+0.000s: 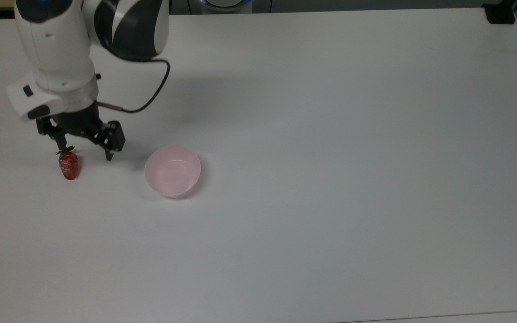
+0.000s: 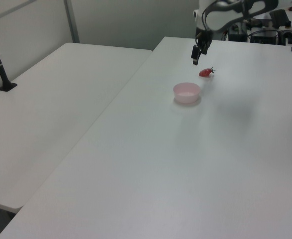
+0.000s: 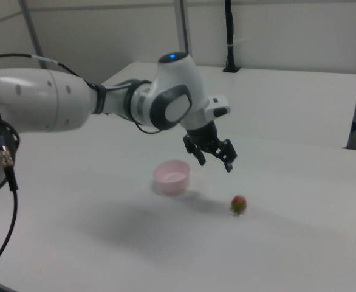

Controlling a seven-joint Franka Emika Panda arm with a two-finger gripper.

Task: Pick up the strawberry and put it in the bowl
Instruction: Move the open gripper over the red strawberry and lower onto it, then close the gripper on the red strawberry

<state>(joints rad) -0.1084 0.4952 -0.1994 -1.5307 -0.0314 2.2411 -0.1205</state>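
Hovering above the white tabletop [image 1: 330, 134] with pincer [image 1: 86, 152] spread wide and empty, lining up over the strawberry [image 1: 69, 165] lying at its 7 o'clock in the top view, apart from the empty pink bowl [image 1: 173, 171] at the strawberry's 3 o'clock.

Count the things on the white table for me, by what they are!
Strawberry: 1
Bowl: 1
Total: 2
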